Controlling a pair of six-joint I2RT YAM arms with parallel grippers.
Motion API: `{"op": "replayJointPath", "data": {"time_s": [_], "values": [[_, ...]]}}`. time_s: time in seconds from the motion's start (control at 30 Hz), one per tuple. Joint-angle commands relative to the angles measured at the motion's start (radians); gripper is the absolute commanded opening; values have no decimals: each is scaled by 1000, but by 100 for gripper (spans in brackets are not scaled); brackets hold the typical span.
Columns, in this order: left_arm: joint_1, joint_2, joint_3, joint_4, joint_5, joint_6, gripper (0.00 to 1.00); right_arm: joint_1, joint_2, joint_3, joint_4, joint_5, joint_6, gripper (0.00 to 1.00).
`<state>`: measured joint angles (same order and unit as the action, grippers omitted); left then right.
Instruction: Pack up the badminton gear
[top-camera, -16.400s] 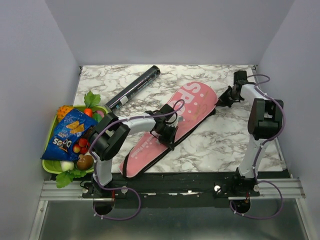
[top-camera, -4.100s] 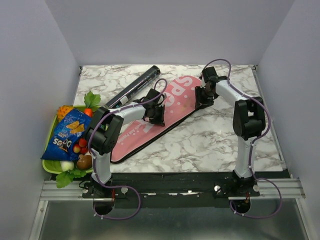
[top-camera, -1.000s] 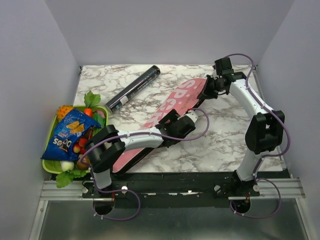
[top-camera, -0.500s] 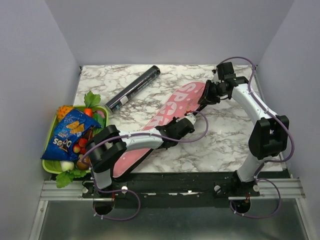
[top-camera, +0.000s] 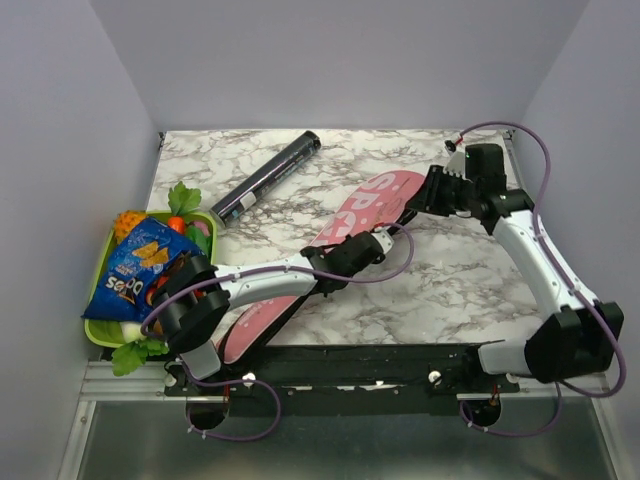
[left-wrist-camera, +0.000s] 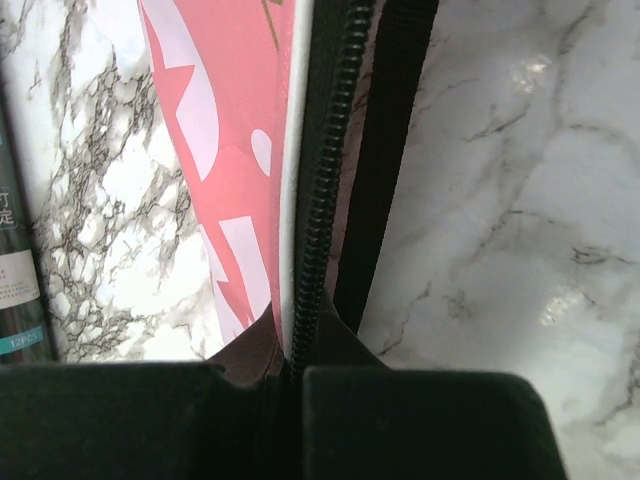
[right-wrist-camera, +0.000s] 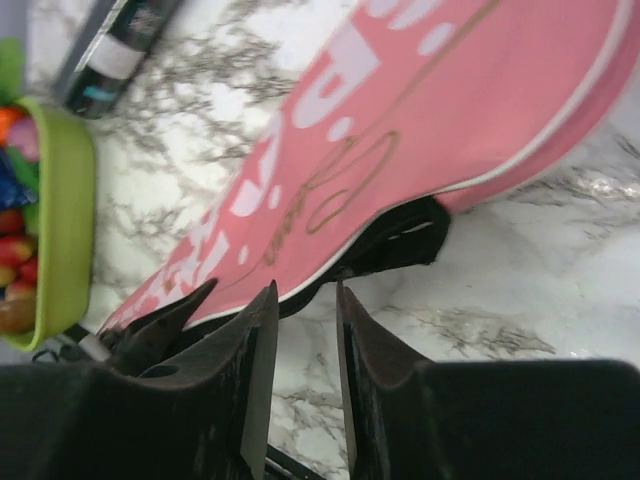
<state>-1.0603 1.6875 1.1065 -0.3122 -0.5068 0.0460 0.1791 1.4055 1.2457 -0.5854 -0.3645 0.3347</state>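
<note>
Top external view, read with the two wrist views: shows the pink racket bag (top-camera: 375, 205), lettered "SPORT", lying mid-way across the marble table (top-camera: 450, 275) between the two arms; long axis set on a diagonal, broad head end pointing to the far right, narrow handle end pointing to the near left toward the left arm's base; lettered face turned upward. Shows the left gripper (top-camera: 378, 243) at the bag's right-hand edge, fingers pressed together and pinching the black zipper (left-wrist-camera: 325, 180), with the teeth running straight away from the fingertips in the left wrist view; slider itself hidden between the pads. Shows the right gripper (top-camera: 425, 193) just beside the head end, fingers narrowly parted, only marble and the bag's dark rim between them, holding nothing. Step in hand, by judgement: running the zipper along the edge to close the bag. To do it well: draw along the line of the teeth, never across it; keep the pull low and level with the table, so as not to drag the whole bag; brace the head end with the right gripper against that pull; slow down round the curve of the head. No rackets in view; cannot tell whether inside. Black tube (top-camera: 266, 177) apart at the far left, not yet packed; green tray (top-camera: 98, 333) and blue snack packet (top-camera: 135, 268) at the left edge, no part of the job.
</note>
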Motion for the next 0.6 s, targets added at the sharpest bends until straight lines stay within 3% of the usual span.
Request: {"op": "replayJointPath", "data": {"time_s": [0.0, 0.07, 0.1, 0.17, 0.3, 0.57], "values": [[-1, -65, 81, -88, 122, 44, 0, -6, -82, -91, 161, -262, 46, 34], [-3, -57, 113, -128, 143, 60, 0, -7, -63, -52, 83, -403, 30, 35], [-1, -55, 122, -137, 148, 64, 0, -3, -66, -61, 73, -442, 32, 52], [-1, -52, 136, -152, 162, 75, 0, 0, -115, -101, 32, -388, -17, 66], [8, -58, 147, -153, 206, 95, 0, 0, -189, -152, -13, -122, -117, 65], [51, -54, 161, -165, 304, 155, 0, 2, -338, -181, -26, 100, -169, 60]]}}
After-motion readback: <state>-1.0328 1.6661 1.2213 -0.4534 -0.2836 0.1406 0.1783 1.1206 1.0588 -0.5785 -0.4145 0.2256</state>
